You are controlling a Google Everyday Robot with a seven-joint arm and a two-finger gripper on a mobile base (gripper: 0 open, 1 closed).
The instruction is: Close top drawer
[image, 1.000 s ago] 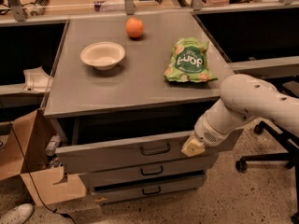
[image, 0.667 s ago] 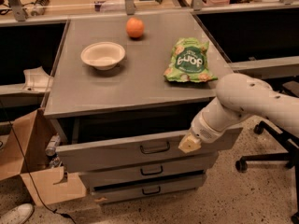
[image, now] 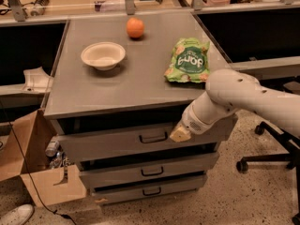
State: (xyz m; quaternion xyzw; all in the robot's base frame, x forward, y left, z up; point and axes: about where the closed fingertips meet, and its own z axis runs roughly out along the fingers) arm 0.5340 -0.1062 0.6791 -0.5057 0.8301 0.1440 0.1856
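The top drawer (image: 117, 142) is the uppermost of three grey drawers, with a small dark loop handle (image: 153, 138) at its centre. It stands out a little from the cabinet, with a narrow dark gap under the cabinet top. My gripper (image: 180, 134) is at the end of the white arm (image: 234, 100). It presses against the drawer front just right of the handle.
On the cabinet top (image: 93, 88) sit a white bowl (image: 103, 55), an orange (image: 135, 27) and a green snack bag (image: 188, 60). Two lower drawers (image: 150, 170) are below. A cardboard box (image: 33, 172) stands at the left, an office chair base (image: 262, 158) at the right.
My gripper has moved left and inward along the drawer front. The drawer has slid inward, and the dark gap under the cabinet top has narrowed.
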